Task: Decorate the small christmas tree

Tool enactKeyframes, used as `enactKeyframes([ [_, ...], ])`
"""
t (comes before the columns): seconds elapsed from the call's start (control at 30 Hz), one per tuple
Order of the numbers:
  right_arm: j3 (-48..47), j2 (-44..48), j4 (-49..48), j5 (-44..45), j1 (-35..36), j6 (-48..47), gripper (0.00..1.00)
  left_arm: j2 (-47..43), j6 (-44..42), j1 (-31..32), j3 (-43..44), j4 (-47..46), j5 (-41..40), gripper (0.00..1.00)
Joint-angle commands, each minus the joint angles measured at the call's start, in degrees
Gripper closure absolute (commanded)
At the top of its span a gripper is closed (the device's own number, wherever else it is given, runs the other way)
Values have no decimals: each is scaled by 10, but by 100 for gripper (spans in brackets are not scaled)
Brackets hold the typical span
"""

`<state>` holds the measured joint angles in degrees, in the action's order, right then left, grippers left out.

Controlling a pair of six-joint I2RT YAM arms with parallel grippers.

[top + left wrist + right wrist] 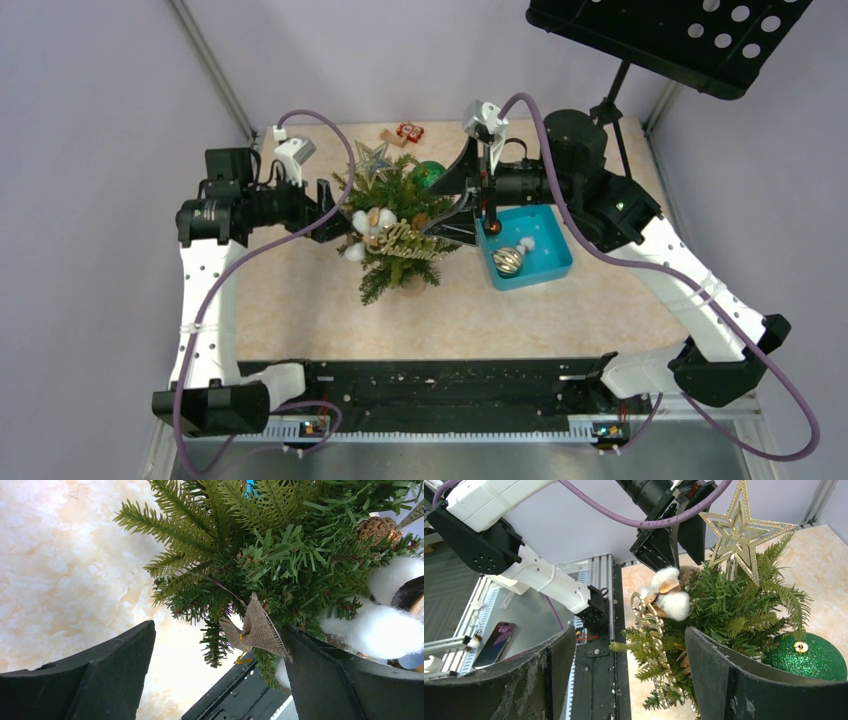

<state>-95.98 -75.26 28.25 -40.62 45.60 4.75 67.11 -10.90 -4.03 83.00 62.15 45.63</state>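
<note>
Small christmas tree (398,235) stands in the middle of the table (300,310), between the two grippers. The left gripper (220,645) and the right gripper (629,650) are both wide open beside the branches and hold nothing. It looks like a gap between ornaments. Next, I think, the left gripper must go to the burlap bow on the tree and close softly on it. The tree's long way runs up and down, and the gold star (740,527) on top points up.

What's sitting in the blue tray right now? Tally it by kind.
Striped ball ornament: 1
White cotton puff: 1
Total: 2 visible in the blue tray; the right arm hides its far-left corner.
</note>
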Motion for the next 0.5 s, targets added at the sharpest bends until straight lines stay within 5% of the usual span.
enactKeyframes([
  [0.0, 1, 3, -29, -9, -3, 6, 21, -15, -12, -3, 20, -4, -3, 1],
  [0.47, 2, 2, -34, -14, -3, 9, 21, -12, 31, -4, -23, -71, -64, 9],
])
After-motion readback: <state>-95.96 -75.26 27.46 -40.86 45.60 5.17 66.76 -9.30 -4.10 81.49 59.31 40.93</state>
